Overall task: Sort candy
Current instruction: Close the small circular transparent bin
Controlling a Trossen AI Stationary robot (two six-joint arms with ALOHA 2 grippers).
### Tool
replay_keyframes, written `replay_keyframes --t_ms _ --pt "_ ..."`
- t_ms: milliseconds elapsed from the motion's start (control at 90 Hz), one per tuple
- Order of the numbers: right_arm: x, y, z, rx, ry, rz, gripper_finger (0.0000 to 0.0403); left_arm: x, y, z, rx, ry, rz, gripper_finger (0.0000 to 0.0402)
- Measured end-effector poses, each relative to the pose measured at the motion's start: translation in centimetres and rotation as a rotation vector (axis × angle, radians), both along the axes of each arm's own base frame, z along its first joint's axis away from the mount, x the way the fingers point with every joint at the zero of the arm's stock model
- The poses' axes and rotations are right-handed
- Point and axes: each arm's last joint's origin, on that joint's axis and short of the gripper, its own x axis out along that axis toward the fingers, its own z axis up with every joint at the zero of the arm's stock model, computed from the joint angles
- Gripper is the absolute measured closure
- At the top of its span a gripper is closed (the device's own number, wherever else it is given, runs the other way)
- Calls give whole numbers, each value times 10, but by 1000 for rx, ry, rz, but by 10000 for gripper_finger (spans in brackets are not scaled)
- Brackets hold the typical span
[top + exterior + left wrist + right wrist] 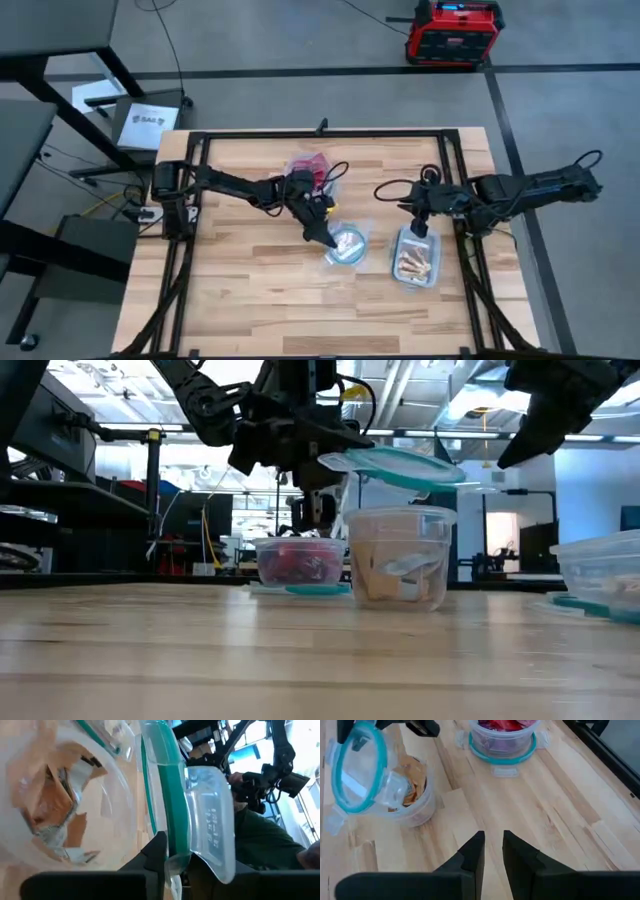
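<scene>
Your left gripper (322, 238) is holding a lid (392, 465) over the middle bowl (398, 557).
Its jaws are clamping the lid's edge to cover orange candy (411, 785); red candy (297, 563) is sitting at 11 o'clock; your right gripper (492, 851), nearly closed, is waiting at 3 o'clock.

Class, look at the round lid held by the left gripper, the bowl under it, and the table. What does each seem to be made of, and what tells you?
Lid: clear plastic, apparently with a teal rubbery rim; you see through it.
Bowl: clear glossy plastic, probably; the candy shows through.
Table: light wood planks with visible grain.
Left gripper holds the lid.
</scene>
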Motion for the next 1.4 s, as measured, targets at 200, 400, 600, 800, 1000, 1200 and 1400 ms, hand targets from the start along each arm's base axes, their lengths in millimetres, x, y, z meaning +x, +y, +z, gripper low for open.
replay_keyframes --t_ms 200,400,600,800,1000,1200,1400 --pt "0 0 0 0 0 0 349 -1 6 0 2 2 17 363" --pt "0 0 0 0 0 0 349 -1 5 -2 15 10 12 363" --pt "0 0 0 -2 1 2 349 -2 5 -3 21 19 9 363" --pt "0 0 0 -2 1 2 349 -2 5 -4 18 23 11 354" --pt "0 0 0 -2 1 2 349 -1 5 -2 1 20 17 361" --pt "0 0 0 -5 1 4 349 -1 3 -2 -5 23 14 359" --pt "0 0 0 -5 2 4 349 -1 2 -2 -4 22 11 358"
